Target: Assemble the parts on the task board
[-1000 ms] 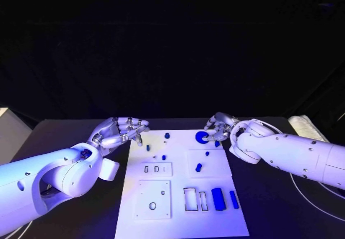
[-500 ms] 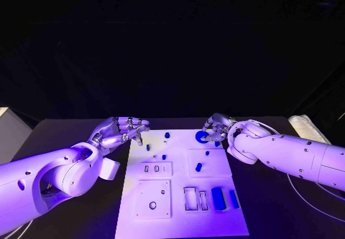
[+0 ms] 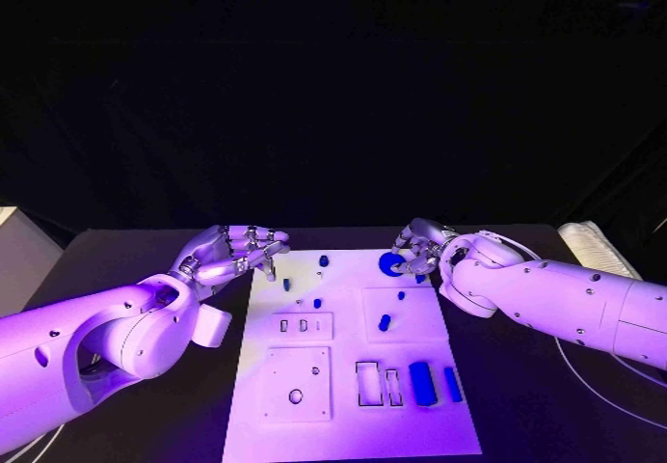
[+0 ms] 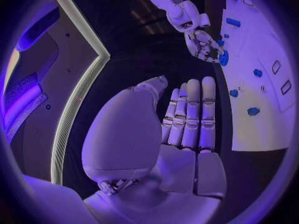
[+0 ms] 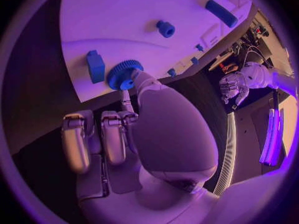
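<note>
Pressing on the round toothed wheel (image 3: 392, 262), the right hand (image 3: 418, 247) sits at the far right corner of the white board (image 3: 348, 424), much where it was a second ago; only the arm behind it has swung a little nearer the board, and the wheel has not moved. That suggests the wheel is being gripped there, not yet carried anywhere. The right wrist view makes the contact plain: the thumb and one fingertip (image 5: 139, 78) touch the wheel's edge while the other fingers are curled back with nothing in them, and a small block (image 5: 95, 66) stands just beside the wheel. Whether the wheel is truly pinched I cannot tell.

The left hand (image 3: 233, 253) hovers at the board's far left corner, unchanged, holding nothing. From the head view its fingers look loosely bent; the left wrist view shows them straight and side by side, clear of the board.

Other blue pieces lie untouched, including two bars (image 3: 421, 383) at the near right.
</note>
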